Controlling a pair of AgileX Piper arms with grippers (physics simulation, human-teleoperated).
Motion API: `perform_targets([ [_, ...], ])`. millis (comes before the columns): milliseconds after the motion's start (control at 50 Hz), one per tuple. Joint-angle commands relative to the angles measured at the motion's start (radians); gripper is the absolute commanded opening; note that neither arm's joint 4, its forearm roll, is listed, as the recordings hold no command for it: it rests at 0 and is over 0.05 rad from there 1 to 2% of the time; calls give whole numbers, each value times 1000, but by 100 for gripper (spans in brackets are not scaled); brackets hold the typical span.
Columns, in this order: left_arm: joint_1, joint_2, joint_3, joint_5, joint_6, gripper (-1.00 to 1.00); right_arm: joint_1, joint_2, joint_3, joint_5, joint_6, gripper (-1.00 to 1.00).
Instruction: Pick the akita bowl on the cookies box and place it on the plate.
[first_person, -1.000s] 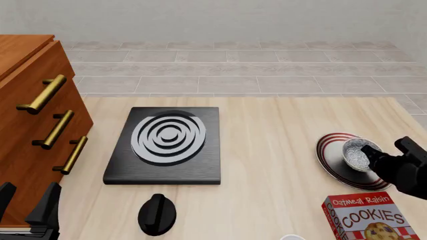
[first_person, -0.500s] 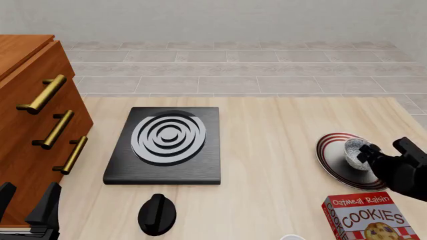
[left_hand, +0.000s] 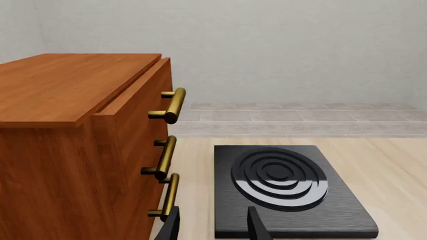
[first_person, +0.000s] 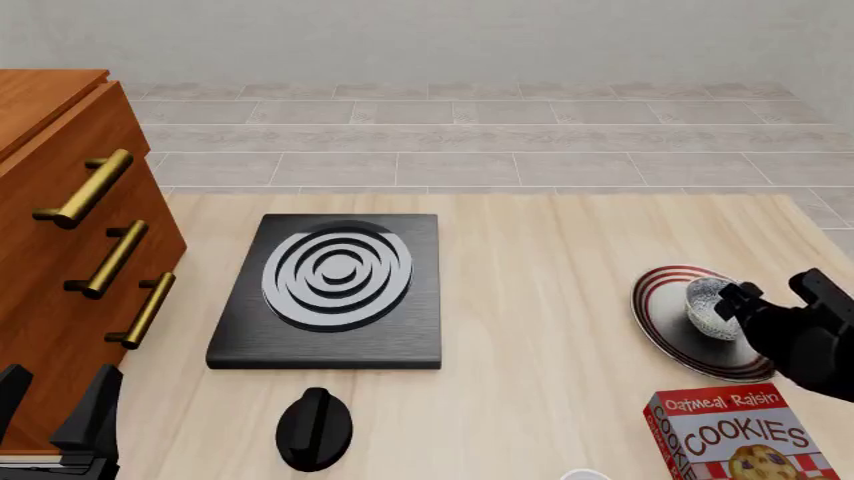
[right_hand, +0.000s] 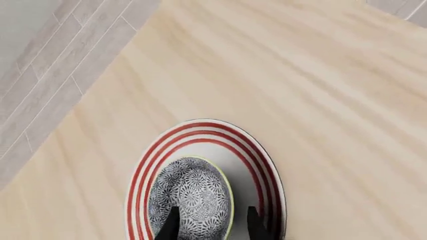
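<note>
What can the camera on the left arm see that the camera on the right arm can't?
Only the left wrist view shows the wooden drawer cabinet with brass handles and the black stove burner, with the left gripper open and empty. Only the right wrist view shows the akita bowl sitting on the plate, with the right gripper fingers on either side of the bowl's rim. Both show the light wooden table and grey floor tiles beyond it.

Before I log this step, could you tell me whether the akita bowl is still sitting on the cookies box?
No, the akita bowl sits over the plate, apart from the cookies box.
</note>
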Motion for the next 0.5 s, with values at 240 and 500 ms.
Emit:
perform_targets([
  [240,0,0,0,0,0,100,34,-359,130,115,20,100],
  [500,0,0,0,0,0,100,59,-760,212,332,26,100],
])
